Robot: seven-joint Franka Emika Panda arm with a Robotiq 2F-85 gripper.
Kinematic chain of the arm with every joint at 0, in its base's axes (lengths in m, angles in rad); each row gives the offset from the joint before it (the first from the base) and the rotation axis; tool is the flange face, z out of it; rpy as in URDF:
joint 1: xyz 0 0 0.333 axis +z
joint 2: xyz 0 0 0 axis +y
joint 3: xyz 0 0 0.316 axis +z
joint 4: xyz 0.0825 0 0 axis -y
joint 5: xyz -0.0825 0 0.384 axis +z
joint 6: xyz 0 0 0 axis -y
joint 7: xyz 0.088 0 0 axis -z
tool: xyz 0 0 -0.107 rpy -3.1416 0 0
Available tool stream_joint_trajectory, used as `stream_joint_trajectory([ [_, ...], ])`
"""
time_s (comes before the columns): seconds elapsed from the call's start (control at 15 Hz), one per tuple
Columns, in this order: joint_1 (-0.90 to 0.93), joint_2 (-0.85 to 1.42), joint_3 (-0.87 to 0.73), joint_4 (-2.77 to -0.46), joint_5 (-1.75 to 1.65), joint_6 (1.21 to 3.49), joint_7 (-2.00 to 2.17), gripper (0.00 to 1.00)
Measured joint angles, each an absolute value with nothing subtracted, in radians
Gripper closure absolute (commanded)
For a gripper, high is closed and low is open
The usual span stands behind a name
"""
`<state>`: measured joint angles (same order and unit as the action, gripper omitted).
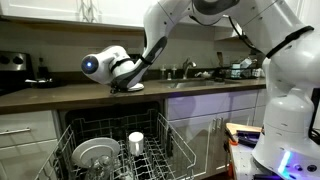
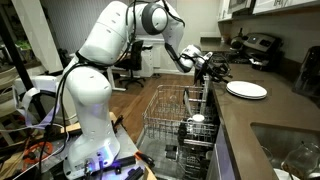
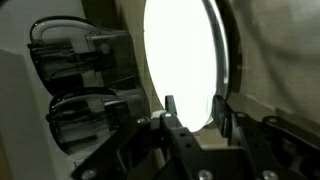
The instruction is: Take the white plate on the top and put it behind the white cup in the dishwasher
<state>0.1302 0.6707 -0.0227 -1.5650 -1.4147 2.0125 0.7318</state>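
Observation:
The white plate (image 2: 247, 90) lies flat on the dark counter above the dishwasher (image 2: 165, 140). In the wrist view it fills the middle as a bright disc (image 3: 185, 55) with a darker rim showing behind it. My gripper (image 3: 194, 100) is open, its two fingers standing either side of the plate's near edge and closing on it. It also shows at counter level in both exterior views (image 2: 215, 68) (image 1: 125, 84). The white cup (image 1: 136, 142) stands upside down in the white wire rack (image 1: 165, 150) of the open dishwasher, and it shows in the rack in an exterior view (image 2: 197, 121).
A greyer glassy dish (image 1: 95, 152) sits in the rack beside the cup. A sink (image 2: 290, 150) is set in the counter. A stove with pans (image 2: 250, 45) lies beyond the plate. White drawers (image 1: 25, 135) flank the dishwasher. The robot base (image 2: 95, 150) stands beside the open door.

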Motion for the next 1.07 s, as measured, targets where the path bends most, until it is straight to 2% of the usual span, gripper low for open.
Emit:
stream_joint_trajectory([
  [0.07, 0.130, 0.671, -0.023, -1.565, -1.415, 2.013, 0.732, 0.50],
  [0.13, 0.130, 0.671, -0.023, -1.565, -1.415, 2.012, 0.732, 0.42],
  [0.33, 0.130, 0.673, -0.023, -1.565, -1.415, 2.012, 0.732, 0.38],
  [0.4, 0.130, 0.674, -0.023, -1.565, -1.415, 2.012, 0.732, 0.43],
  [0.47, 0.130, 0.675, -0.023, -1.565, -1.415, 2.012, 0.732, 0.54],
  [0.73, 0.130, 0.677, -0.024, -1.565, -1.415, 2.013, 0.732, 0.67],
  [0.8, 0.130, 0.677, -0.024, -1.566, -1.415, 2.013, 0.732, 0.67],
  [1.07, 0.130, 0.680, -0.024, -1.571, -1.415, 2.013, 0.732, 0.51],
])
